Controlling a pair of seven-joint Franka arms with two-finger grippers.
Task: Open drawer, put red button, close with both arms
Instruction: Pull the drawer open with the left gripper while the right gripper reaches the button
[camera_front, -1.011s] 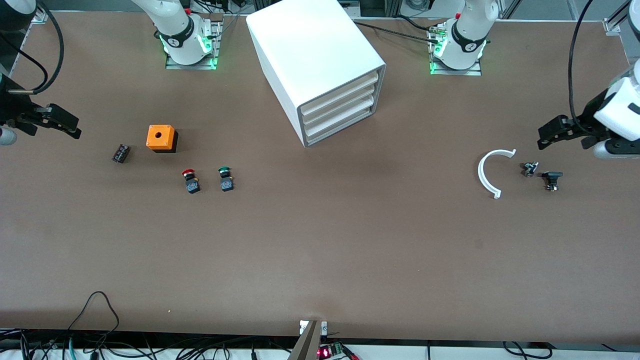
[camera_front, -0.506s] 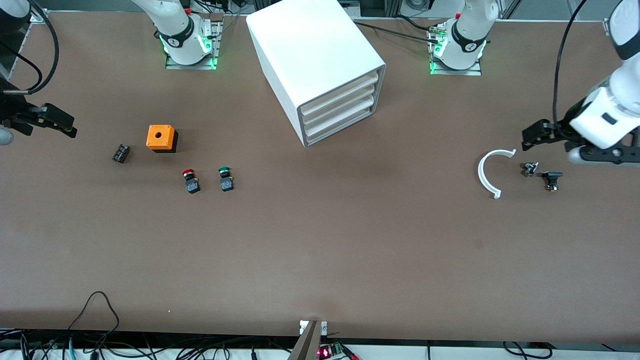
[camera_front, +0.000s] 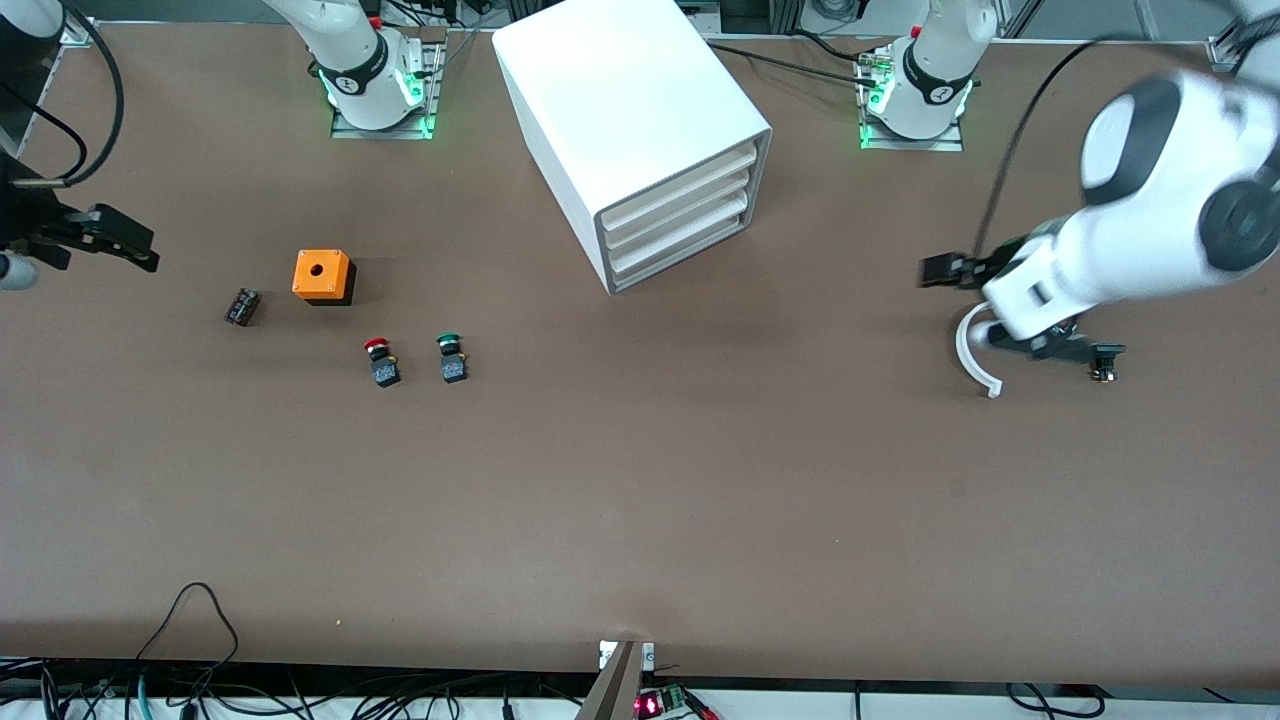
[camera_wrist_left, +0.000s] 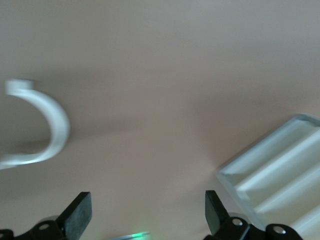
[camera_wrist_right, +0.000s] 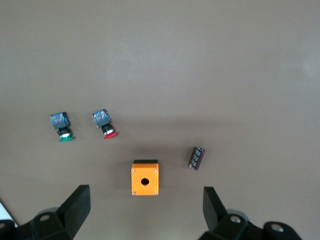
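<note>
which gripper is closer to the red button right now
The right gripper, by a modest margin. It hangs open at the right arm's end of the table, past the orange box from the red button. The left gripper, also open, is over bare table between the white curved piece and the cabinet.

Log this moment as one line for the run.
drawer shut | red button on table | left hand open over table near cabinet | right hand open, waiting

Wide brown matte surface (camera_front: 640, 480), evenly lit from above. Tangled black cables (camera_front: 200, 690) along its near edge; green glow at two mounting plates (camera_front: 380, 125).
</note>
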